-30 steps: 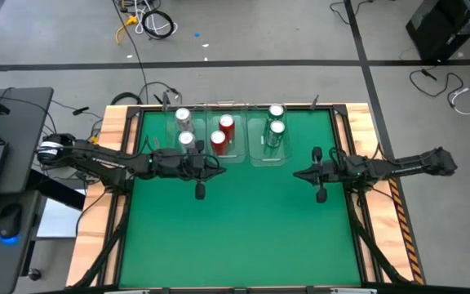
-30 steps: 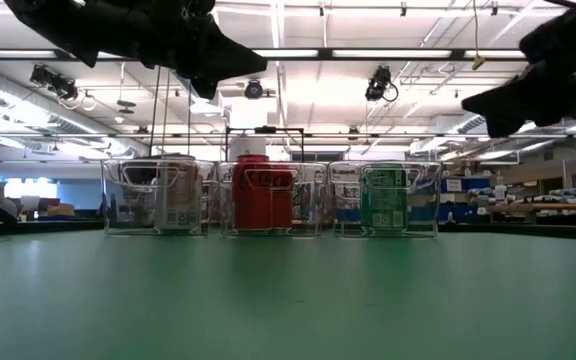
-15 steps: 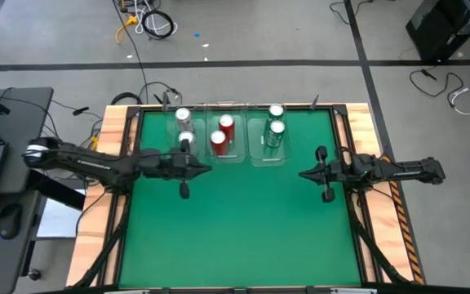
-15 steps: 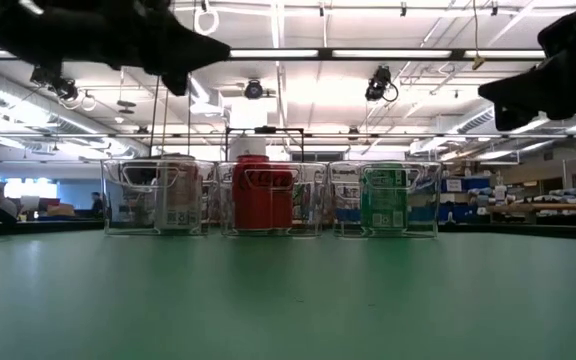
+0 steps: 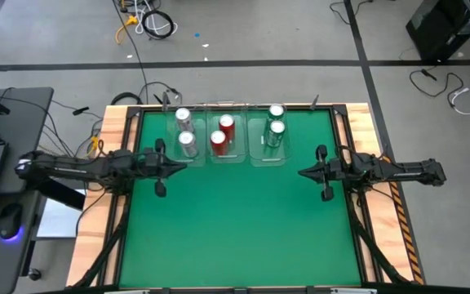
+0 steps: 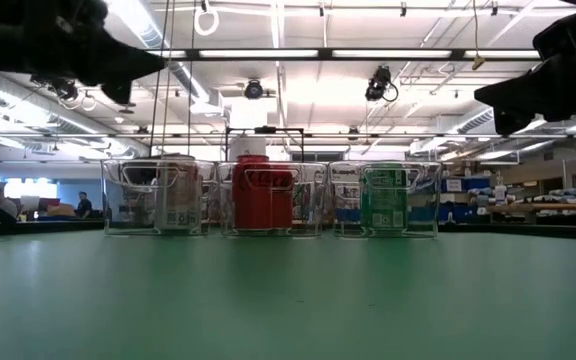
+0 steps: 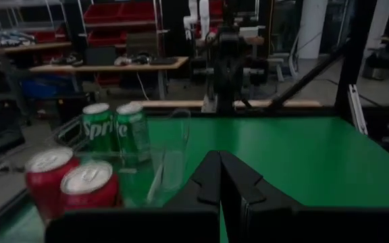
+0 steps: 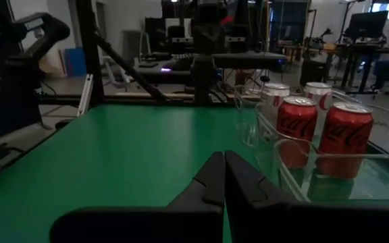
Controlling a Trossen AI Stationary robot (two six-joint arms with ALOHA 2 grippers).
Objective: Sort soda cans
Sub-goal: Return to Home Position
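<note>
Six soda cans stand upright in three clear bins at the table's far edge. In the high view the two silver cans (image 5: pixel 185 131) fill the left bin, the two red cans (image 5: pixel 221 132) the middle one, and the two green cans (image 5: pixel 276 121) the right one. My left gripper (image 5: pixel 179 164) hovers shut above the table, just near-left of the silver cans' bin. Its wrist view shows the fingers (image 7: pixel 220 177) closed, with red cans (image 7: pixel 73 185) and green cans (image 7: pixel 117 131) beyond. My right gripper (image 5: pixel 303 173) is shut and empty, near-right of the green cans' bin.
The three clear bins (image 6: pixel 268 198) sit side by side along the far edge. The green tabletop (image 5: pixel 235 229) stretches toward the near edge between wooden side rails (image 5: pixel 108 196). A desk with a laptop and mouse (image 5: pixel 6 220) stands left of the table.
My left arm has drawn back from in front of the silver and red bins toward the table's left edge, its gripper staying shut and empty. My right gripper has shifted slightly toward the right edge. The cans have not moved.
</note>
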